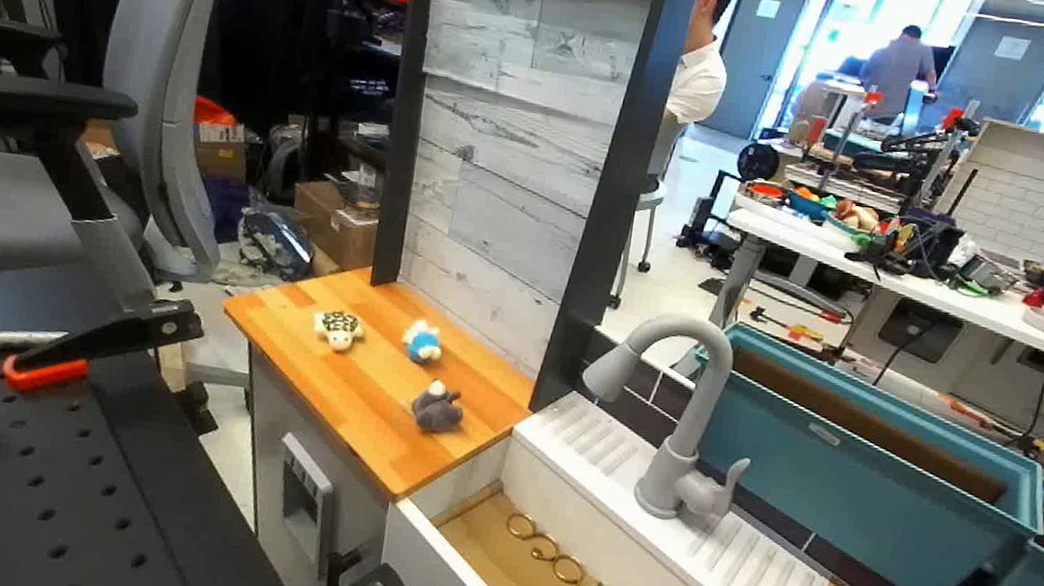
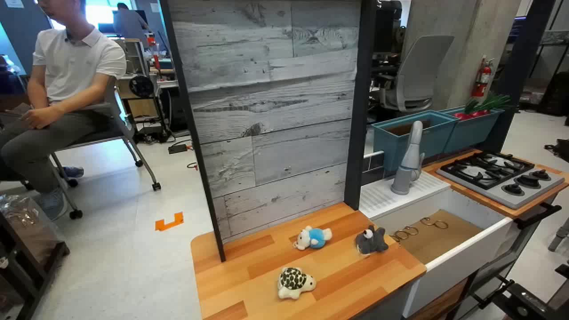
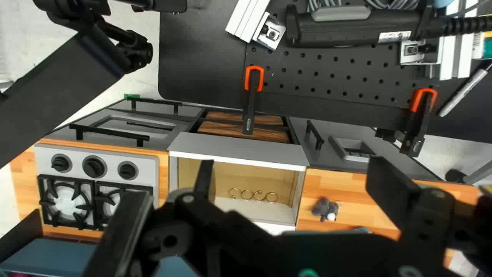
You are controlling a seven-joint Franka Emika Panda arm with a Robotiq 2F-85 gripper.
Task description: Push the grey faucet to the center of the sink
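The matte grey gooseneck faucet (image 1: 701, 407) stands upright on the ribbed ledge of the white rectangular sink (image 3: 238, 151); in the wrist view, the black two-finger gripper (image 3: 290, 175) covers most of that ledge. The gripper is released, fingers spread wide. Between them appear gold-coloured wire loops (image 3: 253, 195) on the sink's tan floor and a dark grey plush toy (image 3: 321, 207) on the wooden counter (image 3: 334, 187). A grey, black-grated cooktop (image 3: 96, 181) lies beyond one finger.

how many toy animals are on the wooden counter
3: turtle, farthest from the sink; blue-and-white toy, nearest the plank panel; grey toy, nearest the sink. None seems hidden.
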